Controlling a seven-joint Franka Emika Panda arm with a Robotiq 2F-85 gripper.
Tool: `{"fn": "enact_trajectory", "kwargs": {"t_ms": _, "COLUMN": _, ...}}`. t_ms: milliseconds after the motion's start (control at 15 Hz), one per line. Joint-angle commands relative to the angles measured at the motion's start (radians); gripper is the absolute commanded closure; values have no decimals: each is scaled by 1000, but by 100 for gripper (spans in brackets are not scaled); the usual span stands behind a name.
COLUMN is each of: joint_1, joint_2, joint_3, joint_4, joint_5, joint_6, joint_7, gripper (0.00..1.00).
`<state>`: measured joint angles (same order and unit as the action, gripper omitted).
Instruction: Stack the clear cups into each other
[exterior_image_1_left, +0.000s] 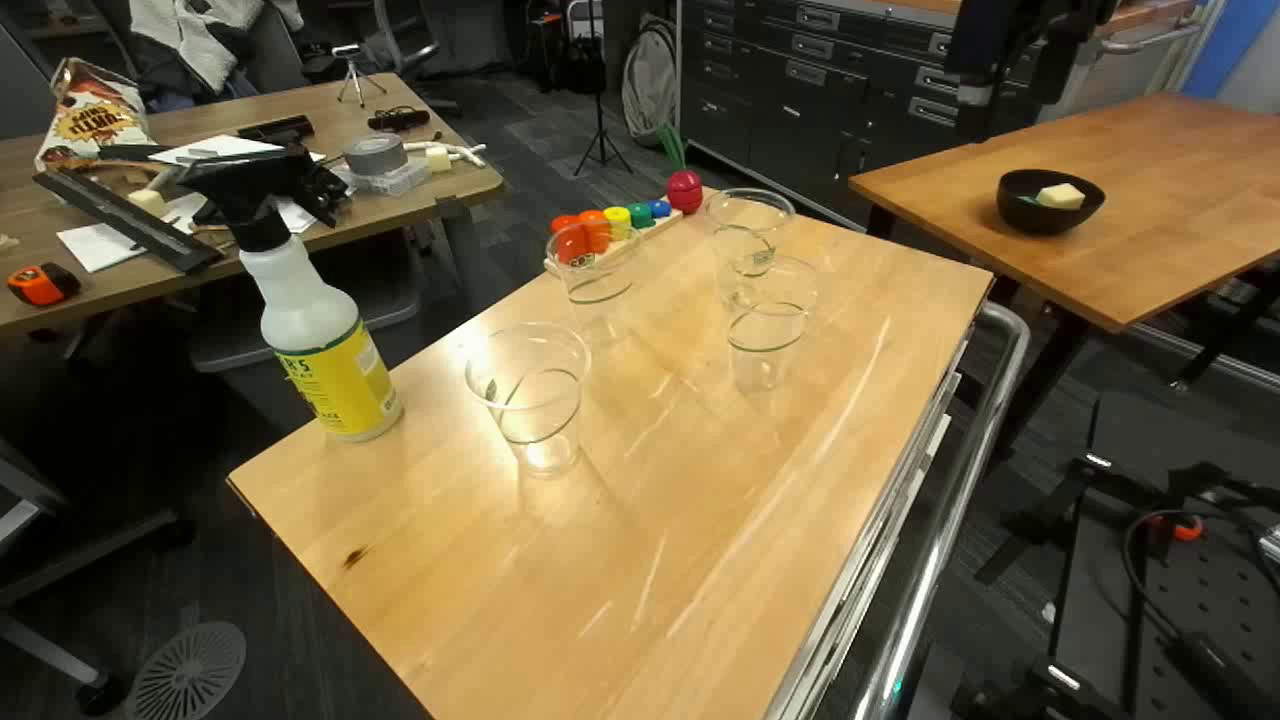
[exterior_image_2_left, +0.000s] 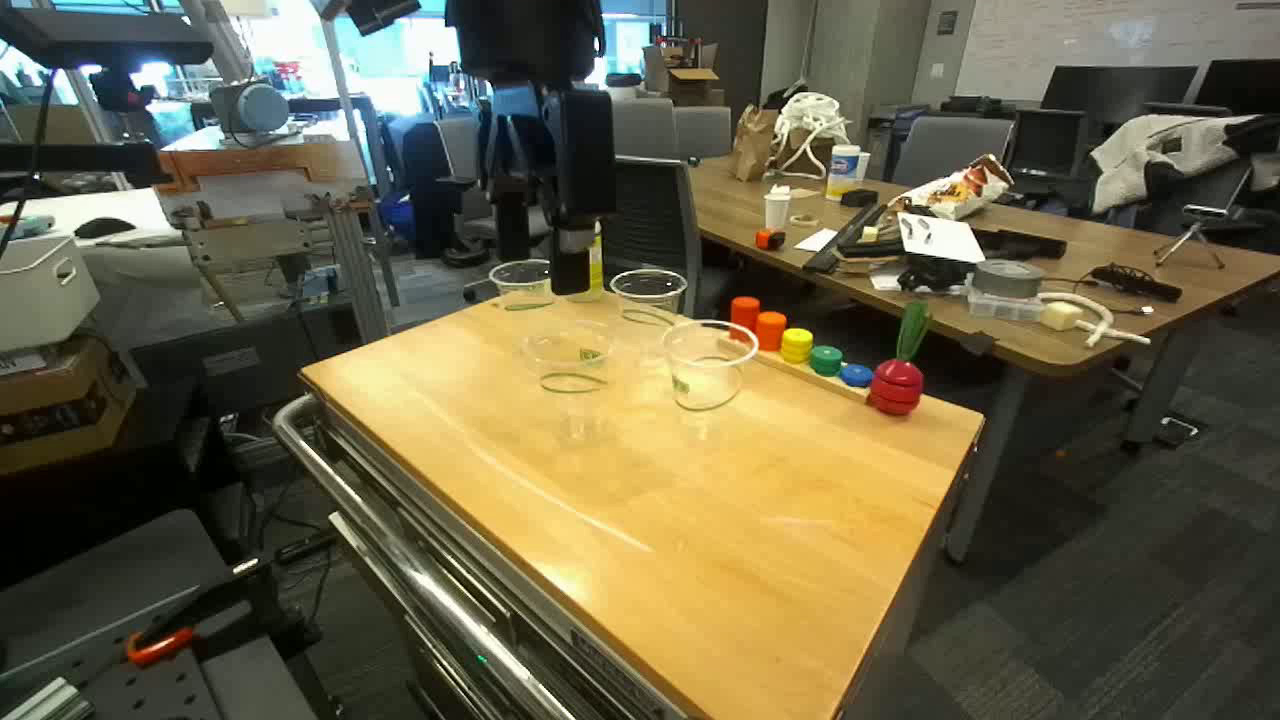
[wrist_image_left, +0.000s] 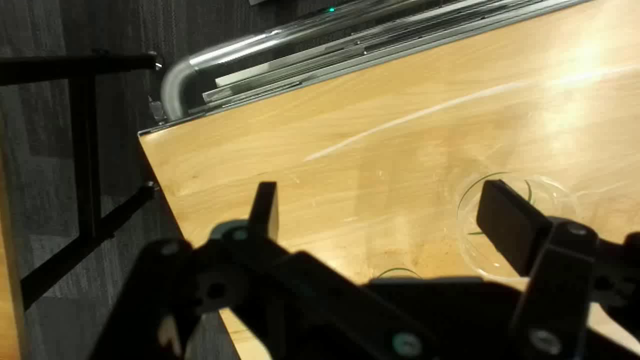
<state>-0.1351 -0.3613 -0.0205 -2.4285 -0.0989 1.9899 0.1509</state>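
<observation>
Several clear cups stand upright and apart on the wooden cart top (exterior_image_1_left: 640, 590), none inside another. In an exterior view, a near cup (exterior_image_1_left: 530, 400), a cup by the blocks (exterior_image_1_left: 600, 275), a right cup (exterior_image_1_left: 770, 325) and a far cup (exterior_image_1_left: 735, 215) show; the last two overlap in the picture. My gripper (exterior_image_2_left: 542, 240) is open and empty above the cart. In the wrist view its fingers (wrist_image_left: 385, 215) are wide apart, and the right finger covers part of one cup (wrist_image_left: 552, 197). The edge of another cup (wrist_image_left: 398, 273) shows there, mostly hidden by the gripper.
A yellow-labelled spray bottle (exterior_image_1_left: 335, 360) stands at the cart's edge. A row of coloured blocks (exterior_image_2_left: 797, 345) and a red radish-like toy (exterior_image_2_left: 896, 387) lie along one side. A metal rail (exterior_image_1_left: 960, 540) runs along the opposite side. A black bowl (exterior_image_1_left: 1050, 200) sits on another table.
</observation>
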Motion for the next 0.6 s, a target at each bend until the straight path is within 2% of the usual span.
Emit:
{"fn": "enact_trajectory", "kwargs": {"t_ms": 0, "joint_1": 10, "joint_2": 0, "joint_3": -10, "joint_4": 5, "joint_5": -3, "joint_6": -2, "joint_7": 3, "gripper": 0}}
{"fn": "enact_trajectory", "kwargs": {"t_ms": 400, "joint_1": 10, "joint_2": -2, "joint_3": -10, "joint_4": 16, "joint_5": -3, "joint_6": -2, "joint_7": 3, "gripper": 0}}
{"fn": "enact_trajectory", "kwargs": {"t_ms": 533, "joint_1": 14, "joint_2": 37, "joint_3": -18, "joint_4": 49, "joint_5": 10, "joint_6": 5, "joint_7": -18, "gripper": 0}}
